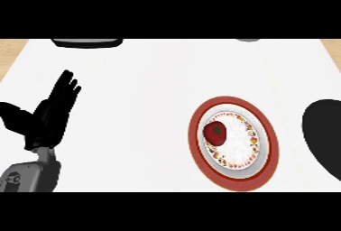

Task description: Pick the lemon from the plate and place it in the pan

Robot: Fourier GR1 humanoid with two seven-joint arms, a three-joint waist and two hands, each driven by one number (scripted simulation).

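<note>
Stage: not started, I judge | left hand [50, 115] open, fingers straight, empty | red fruit [215, 131], no lemon seen, on plate [234, 182] well right of hand | dark pan [323, 135] farther right | pick and place left.

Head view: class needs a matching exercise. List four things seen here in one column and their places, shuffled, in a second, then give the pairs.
Things
1. left hand
2. plate
3. tomato
4. pan

Places
A. cut off by the right edge
B. on the plate, left of its middle
C. at the left, open, fingers up
D. on the counter, right of centre

Pairs: 1-C; 2-D; 3-B; 4-A
</note>
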